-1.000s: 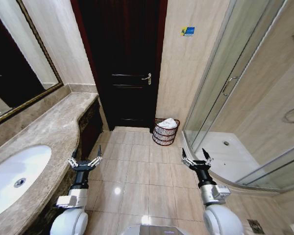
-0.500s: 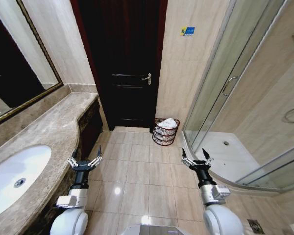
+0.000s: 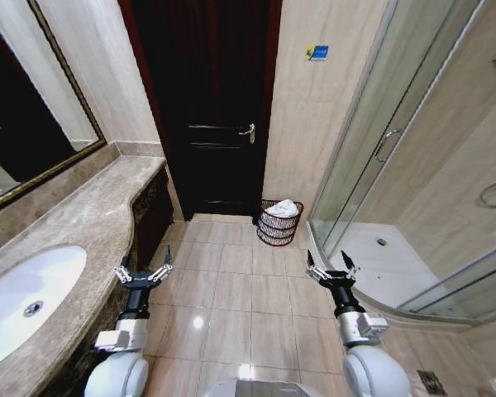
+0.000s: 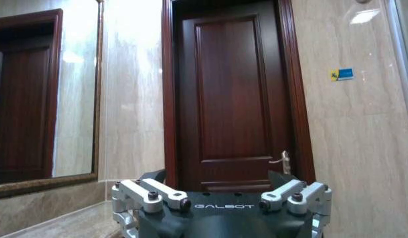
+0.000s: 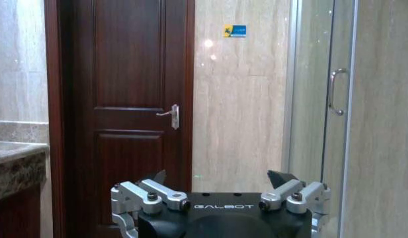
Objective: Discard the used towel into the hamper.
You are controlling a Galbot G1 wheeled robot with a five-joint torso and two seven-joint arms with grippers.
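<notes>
- The hamper (image 3: 280, 222) is seen on the tiled floor (image 3: 231, 289) at the far side of the room, set against the beige wall between the dark door (image 3: 211, 107) and the glass shower enclosure (image 3: 397, 165).
- A white towel (image 3: 284, 208) is seen resting in the hamper's open top, heaped above the rim; the discard is judged done, since nothing is carried by either arm.
- The left gripper (image 3: 143, 270) is held low and near, just beside the edge of the marble worktop (image 3: 83, 223), its fingers spread wide and empty.
- The right gripper (image 3: 331, 268) is held at a matching height on the right, near the shower's curved base, its fingers likewise spread wide with nothing between them.
- Both grippers are pointed forward toward the door, well apart from the hamper; this level, symmetrical pose is judged to be a resting posture, kept clear of worktop and glass.
- A white sink (image 3: 25, 302) is set into the worktop at the near left.
</notes>
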